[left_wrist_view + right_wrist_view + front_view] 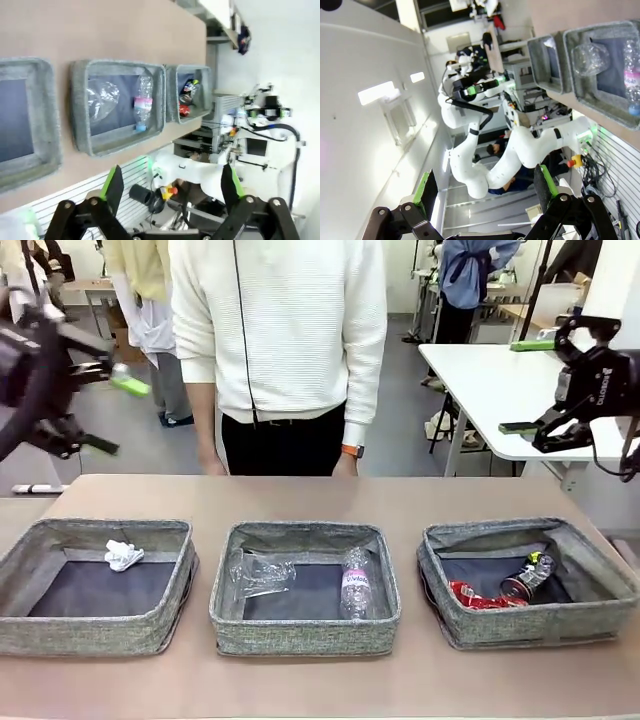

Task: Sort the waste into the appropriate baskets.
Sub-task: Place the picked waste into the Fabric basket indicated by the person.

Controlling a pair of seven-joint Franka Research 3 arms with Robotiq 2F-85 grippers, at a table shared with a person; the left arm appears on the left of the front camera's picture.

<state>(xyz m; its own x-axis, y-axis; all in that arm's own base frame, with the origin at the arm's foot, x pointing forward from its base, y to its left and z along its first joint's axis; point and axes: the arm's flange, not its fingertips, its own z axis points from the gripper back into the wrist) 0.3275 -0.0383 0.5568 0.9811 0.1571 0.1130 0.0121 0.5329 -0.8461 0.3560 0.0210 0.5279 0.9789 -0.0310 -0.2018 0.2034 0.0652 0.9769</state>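
Note:
Three grey woven baskets stand in a row on the table. The left basket (95,635) holds a white tissue wad (122,554). In the middle basket (305,635) lie a crushed clear bottle (260,573) and a pink-labelled clear bottle (355,583). The right basket (540,632) holds a red dented can (478,595) and a dark can with green marks (527,577). My left gripper (115,415) hangs open high at the left, my right gripper (527,385) open high at the right; both are empty (172,187) (485,187). The left wrist view shows the bottles (142,102) and cans (189,90) below.
A person in a white sweater (280,330) stands at the far edge, both hands (347,462) by the table. The brown tabletop (320,500) lies bare behind the baskets. A white table (490,380) stands at the back right.

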